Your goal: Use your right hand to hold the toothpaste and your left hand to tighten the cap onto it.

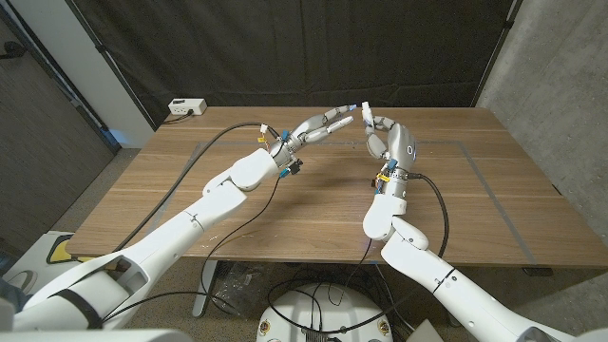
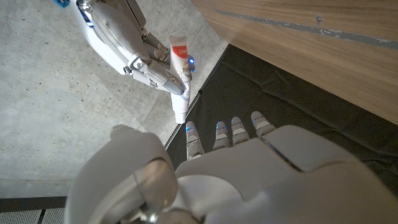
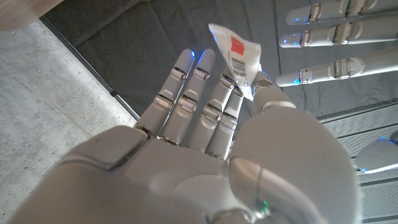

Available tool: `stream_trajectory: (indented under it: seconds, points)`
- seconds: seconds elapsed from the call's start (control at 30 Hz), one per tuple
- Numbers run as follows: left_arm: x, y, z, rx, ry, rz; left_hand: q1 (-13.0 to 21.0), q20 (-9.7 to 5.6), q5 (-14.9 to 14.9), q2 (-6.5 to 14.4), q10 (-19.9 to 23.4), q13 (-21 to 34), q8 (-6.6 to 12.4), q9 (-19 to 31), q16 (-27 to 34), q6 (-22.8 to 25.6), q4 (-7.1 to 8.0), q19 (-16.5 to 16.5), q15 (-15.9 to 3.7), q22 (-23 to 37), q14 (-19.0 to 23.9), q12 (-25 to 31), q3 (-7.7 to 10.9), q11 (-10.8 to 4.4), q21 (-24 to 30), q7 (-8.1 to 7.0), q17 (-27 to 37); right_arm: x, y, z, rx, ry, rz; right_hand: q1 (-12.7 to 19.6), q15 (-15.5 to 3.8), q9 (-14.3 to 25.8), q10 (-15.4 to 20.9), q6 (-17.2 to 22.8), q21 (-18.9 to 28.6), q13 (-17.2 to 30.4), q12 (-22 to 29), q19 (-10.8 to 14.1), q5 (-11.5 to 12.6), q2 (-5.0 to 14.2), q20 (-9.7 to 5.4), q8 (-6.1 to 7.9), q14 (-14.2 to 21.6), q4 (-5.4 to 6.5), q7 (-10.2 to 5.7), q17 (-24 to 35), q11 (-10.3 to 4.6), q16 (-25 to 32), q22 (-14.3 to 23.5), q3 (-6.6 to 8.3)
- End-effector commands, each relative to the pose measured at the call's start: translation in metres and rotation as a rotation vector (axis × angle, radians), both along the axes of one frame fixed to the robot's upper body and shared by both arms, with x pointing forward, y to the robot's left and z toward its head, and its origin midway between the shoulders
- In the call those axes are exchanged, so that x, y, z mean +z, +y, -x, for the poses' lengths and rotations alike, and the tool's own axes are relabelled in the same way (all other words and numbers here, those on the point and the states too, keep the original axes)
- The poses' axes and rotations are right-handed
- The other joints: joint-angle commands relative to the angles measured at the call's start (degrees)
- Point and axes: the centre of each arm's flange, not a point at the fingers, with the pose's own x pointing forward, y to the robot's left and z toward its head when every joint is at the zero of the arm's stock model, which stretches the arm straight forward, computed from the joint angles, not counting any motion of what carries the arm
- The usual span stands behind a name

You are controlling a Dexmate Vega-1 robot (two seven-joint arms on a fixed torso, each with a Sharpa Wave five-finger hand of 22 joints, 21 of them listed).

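We see the small white toothpaste tube with red label (image 2: pixel 180 79) pinched in our right hand (image 1: pixel 388 136), long axis upright near our left hand (image 1: pixel 318 127), whose straight, slightly parted fingers (image 2: pixel 217 136) point at its cap end, just beside.

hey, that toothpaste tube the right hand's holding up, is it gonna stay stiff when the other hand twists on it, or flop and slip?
The toothpaste tube looks small and thin-walled, so it will probably flex rather than stay stiff. The right hand pinches it only at the fingertips, above the table, so a twist could turn or slip it. Its flat crimped end suggests it is light.
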Motion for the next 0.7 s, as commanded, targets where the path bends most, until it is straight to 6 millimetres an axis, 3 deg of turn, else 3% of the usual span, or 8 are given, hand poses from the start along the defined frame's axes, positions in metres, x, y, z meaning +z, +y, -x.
stream_trajectory:
  seconds: [0.03, 0.7]
  points:
    - [-0.0006, -0.0034, 0.0048, 0.013, -0.043, -0.002, 0.7, -0.14, 0.2, 0.1, -0.2, 0.0, -0.99, 0.0, 0.2, -3.5, -0.32, -0.1, -0.64, 0.2, -0.1, 0.1, -0.28, -0.71, 0.3, -0.59, 0.1, -0.0046, 0.0011, 0.0013, -0.003, 0.014, 0.004, -0.1, -3.14, 0.2, 0.2, 1.7, 0.3, 0.2, -0.1, -0.4, 0.4, 0.53, -4.5, 0.32, 0.4, -0.05, -1.32, 0.2, 0.1, -0.1, 0.0, 0.37]
    - [-0.0015, -0.0059, 0.0057, 0.021, -0.052, -0.015, 0.9, -0.37, 0.3, 0.2, -0.5, 0.0, -0.53, 0.0, 0.0, -3.7, -0.36, -0.4, -0.61, 0.1, -0.5, 0.0, -0.24, -0.8, 0.2, -0.65, 0.1, -0.0018, 0.0018, 0.004, 0.0, -0.002, 0.003, -0.1, -3.11, 0.2, 0.3, 1.7, 0.3, 0.2, -0.1, -0.4, 0.4, 0.52, -4.48, 0.17, 0.4, -0.06, -1.37, 0.2, -0.02, -0.1, 0.0, 0.38]
